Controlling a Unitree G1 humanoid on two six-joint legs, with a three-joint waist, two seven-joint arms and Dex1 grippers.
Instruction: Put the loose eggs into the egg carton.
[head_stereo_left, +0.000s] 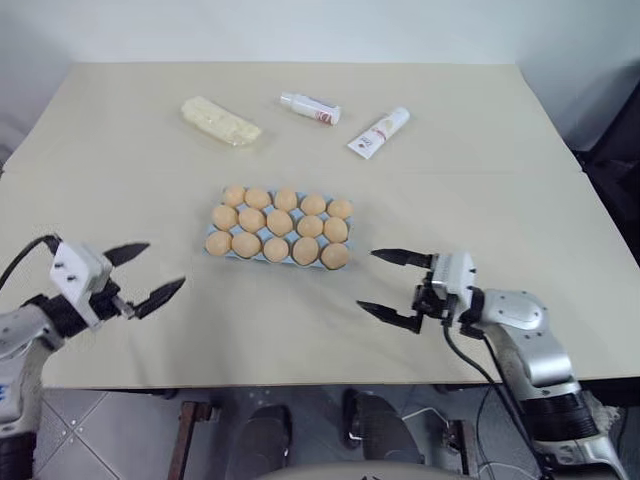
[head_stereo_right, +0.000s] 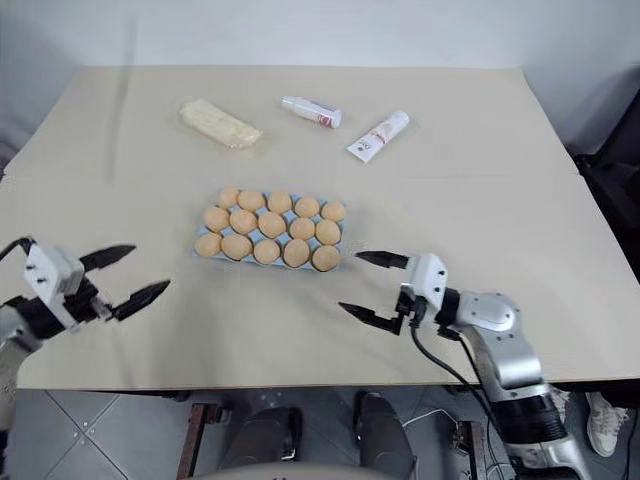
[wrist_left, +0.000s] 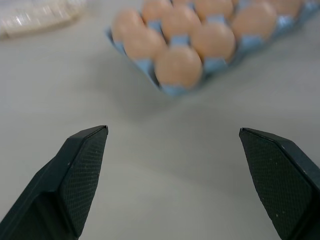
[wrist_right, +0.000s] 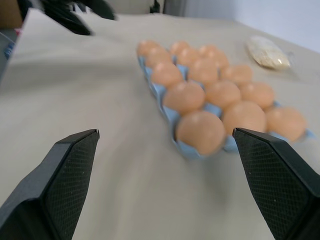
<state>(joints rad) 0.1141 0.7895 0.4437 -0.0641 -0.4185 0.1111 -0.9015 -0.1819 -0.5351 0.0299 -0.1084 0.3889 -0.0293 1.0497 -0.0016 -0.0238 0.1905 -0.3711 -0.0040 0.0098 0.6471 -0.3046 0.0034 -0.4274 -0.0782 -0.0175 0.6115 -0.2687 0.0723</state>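
Note:
The light blue egg carton (head_stereo_left: 213, 251) lies at the table's middle. Tan-orange eggs (head_stereo_left: 279, 222) fill its three rows of cups, and none lies loose on the table around it. My left gripper (head_stereo_left: 165, 265) hovers to the carton's left near the front edge, open and empty, pointing toward the carton. On the other side my right gripper (head_stereo_left: 366, 279) is open and empty too, just off the carton's near right corner. Both wrist views look between spread fingers at the carton (wrist_left: 172, 90) with its eggs (wrist_right: 200, 131).
A pale yellow wrapped block (head_stereo_left: 221, 121) lies at the back left. Two white tubes (head_stereo_left: 310, 108) (head_stereo_left: 380, 132) lie at the back middle. The table's front edge (head_stereo_left: 300, 382) runs just below both grippers.

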